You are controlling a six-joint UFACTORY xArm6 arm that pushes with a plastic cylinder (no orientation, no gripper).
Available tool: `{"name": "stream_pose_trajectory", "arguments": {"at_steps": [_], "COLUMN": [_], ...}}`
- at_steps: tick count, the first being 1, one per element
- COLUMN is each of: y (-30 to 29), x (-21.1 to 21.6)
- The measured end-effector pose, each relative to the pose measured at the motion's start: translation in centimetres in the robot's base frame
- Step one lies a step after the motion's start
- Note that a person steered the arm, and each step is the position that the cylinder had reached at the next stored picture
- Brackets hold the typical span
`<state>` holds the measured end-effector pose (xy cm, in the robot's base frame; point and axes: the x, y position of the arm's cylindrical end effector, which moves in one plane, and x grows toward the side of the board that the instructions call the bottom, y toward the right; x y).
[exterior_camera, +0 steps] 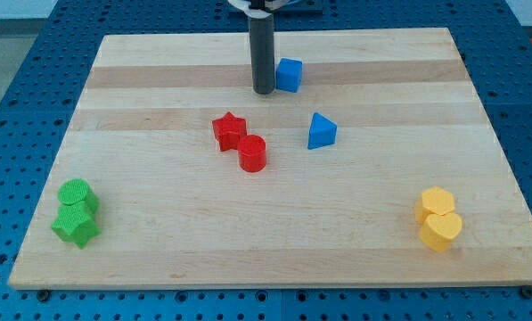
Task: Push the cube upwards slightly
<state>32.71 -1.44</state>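
Since my tip (264, 90) sits just left of the blue cube (289, 75), not below it, no upward push's lined up; no end effector jaws here.

No readable text, labels, brands, numbers or signs anywhere in view.

Upright rod, my tip (264, 90) down.

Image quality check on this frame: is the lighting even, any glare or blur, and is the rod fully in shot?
Camera view: soft even light, faint shadows, no glare on the wooden board; blocks sharp. The rod is cropped at the view's top; my tip rests just left of the blue cube.
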Motion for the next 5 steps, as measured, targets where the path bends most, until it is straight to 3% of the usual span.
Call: {"name": "stream_pose_trajectory", "arguments": {"at_steps": [1, 5], "y": [3.92, 4.54], "x": [-0.01, -0.56]}}
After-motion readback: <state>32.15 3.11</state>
